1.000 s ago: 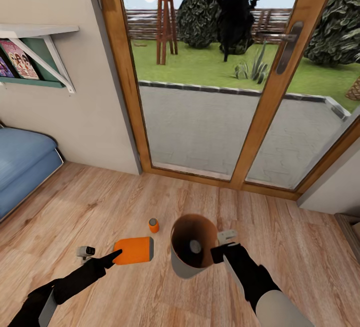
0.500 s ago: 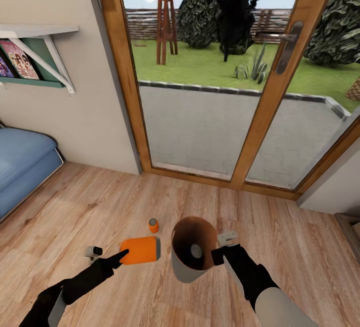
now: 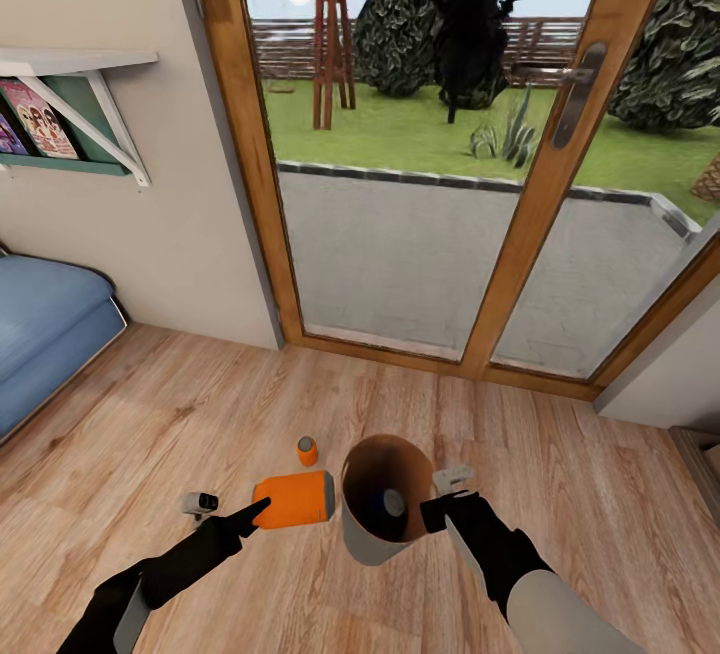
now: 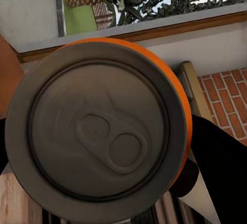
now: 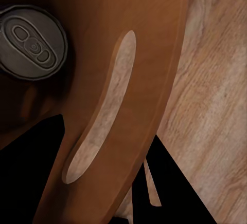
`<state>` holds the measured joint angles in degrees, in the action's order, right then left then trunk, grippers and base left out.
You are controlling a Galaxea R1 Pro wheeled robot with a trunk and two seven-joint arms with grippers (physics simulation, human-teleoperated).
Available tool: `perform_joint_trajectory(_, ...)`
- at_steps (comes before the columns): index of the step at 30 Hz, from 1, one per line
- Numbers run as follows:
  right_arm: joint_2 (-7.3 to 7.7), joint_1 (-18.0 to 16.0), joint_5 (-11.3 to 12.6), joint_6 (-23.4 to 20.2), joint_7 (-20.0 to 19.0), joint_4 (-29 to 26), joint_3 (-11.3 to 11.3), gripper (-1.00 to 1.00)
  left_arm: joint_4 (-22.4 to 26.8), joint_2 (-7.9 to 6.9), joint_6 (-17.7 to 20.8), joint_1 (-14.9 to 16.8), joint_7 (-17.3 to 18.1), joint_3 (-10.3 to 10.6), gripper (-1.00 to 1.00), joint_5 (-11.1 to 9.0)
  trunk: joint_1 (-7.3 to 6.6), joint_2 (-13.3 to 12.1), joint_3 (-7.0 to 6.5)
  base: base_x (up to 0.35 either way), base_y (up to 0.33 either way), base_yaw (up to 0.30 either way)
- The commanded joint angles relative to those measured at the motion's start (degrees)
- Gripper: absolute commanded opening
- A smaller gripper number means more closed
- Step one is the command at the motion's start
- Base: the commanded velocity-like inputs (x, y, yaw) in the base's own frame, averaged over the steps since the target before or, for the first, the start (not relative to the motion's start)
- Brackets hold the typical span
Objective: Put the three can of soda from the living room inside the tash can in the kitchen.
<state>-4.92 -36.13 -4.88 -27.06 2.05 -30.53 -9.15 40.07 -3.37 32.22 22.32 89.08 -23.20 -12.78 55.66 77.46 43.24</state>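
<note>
My left gripper (image 3: pixel 256 513) is shut on an orange soda can (image 3: pixel 295 499), holding it on its side above the floor, just left of the trash can (image 3: pixel 362 532); the can's grey top (image 4: pixel 103 131) faces the left wrist camera. The pale grey, brown-lined bin is tilted, and my right gripper (image 3: pixel 441 497) is shut on its rim (image 5: pixel 103 131). Inside the bin lies another can, its silver top (image 3: pixel 393 502) showing, also seen as a can top (image 5: pixel 33 41) in the right wrist view. A second orange can (image 3: pixel 307 451) stands upright on the wood floor beyond.
Wood-framed glass garden doors (image 3: pixel 420 194) stand straight ahead. A blue sofa (image 3: pixel 40 329) sits at the left under a wall shelf (image 3: pixel 70 64) with books. A wall corner (image 3: pixel 670 374) juts in at the right.
My left gripper has carried the orange can to the right, close to the bin's rim. The right gripper and the bin have hardly moved.
</note>
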Motion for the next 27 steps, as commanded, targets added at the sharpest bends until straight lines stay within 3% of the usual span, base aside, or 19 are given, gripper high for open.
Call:
perform_joint_trajectory(1,-0.05,0.0,0.2,0.1,-0.5,0.0,0.0,-1.0,0.0,0.01,-0.1,0.0,-0.1,0.0,-1.0,0.0,0.0,0.0,0.0,0.0,0.0,0.0)
perform_joint_trajectory(7,-0.33,-0.1,0.2,0.2,-0.5,1.0,0.0,-1.0,1.0,1.25,-0.1,0.0,-0.1,0.0,-1.0,0.0,0.0,0.0,0.0,0.0,0.0,0.0)
perform_joint_trajectory(23,-0.52,-0.1,0.2,0.3,-0.5,1.5,0.0,-1.0,2.4,1.63,1.2,0.0,0.0,0.0,-1.0,-0.1,0.0,0.0,0.0,0.0,0.0,0.0)
perform_joint_trajectory(27,-0.86,-0.1,0.2,2.4,-0.5,2.4,-0.1,-1.0,2.5,2.25,1.3,0.0,0.0,0.0,-1.0,0.0,0.0,0.0,0.0,0.0,0.0,0.0)
